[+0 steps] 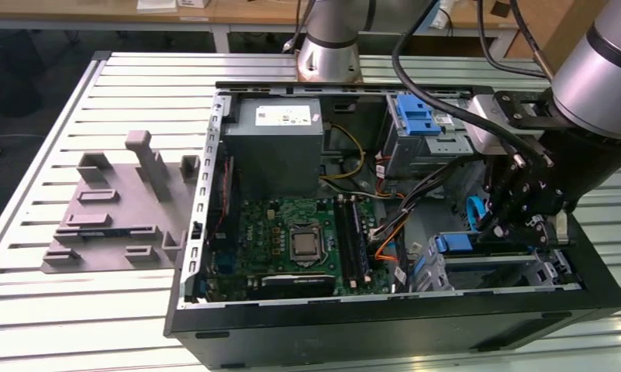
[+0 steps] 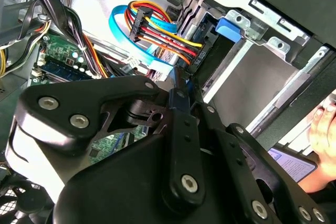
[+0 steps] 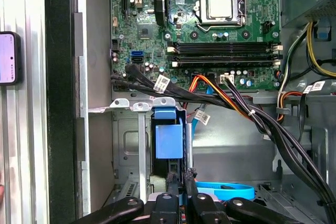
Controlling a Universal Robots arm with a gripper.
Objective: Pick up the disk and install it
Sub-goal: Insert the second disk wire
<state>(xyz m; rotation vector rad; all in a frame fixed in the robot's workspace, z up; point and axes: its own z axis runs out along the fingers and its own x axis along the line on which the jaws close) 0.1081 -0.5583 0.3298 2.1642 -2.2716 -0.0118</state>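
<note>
The disk [image 3: 169,139] sits in the drive bay of the open computer case [image 1: 201,232], at the corner on the exterior view's right. Its blue bracket [image 1: 456,244] faces the motherboard. My gripper [image 1: 519,232] hangs right over that bay. In both wrist views its fingers [image 3: 171,182] are drawn together with hardly a gap, their tips [image 2: 181,80] just behind the blue bracket. I cannot tell whether they pinch the bracket's edge or only touch it. Most of the disk's body is hidden inside the bay.
Black, orange and blue cables [image 3: 231,103] run across the case beside the bay. A second blue-bracketed cage [image 1: 422,116] and a grey metal box [image 1: 279,143] stand at the case's far side. A grey fixture [image 1: 114,209] lies on the slatted table. A person's hand [image 2: 323,124] is near a phone [image 3: 8,59] on the table.
</note>
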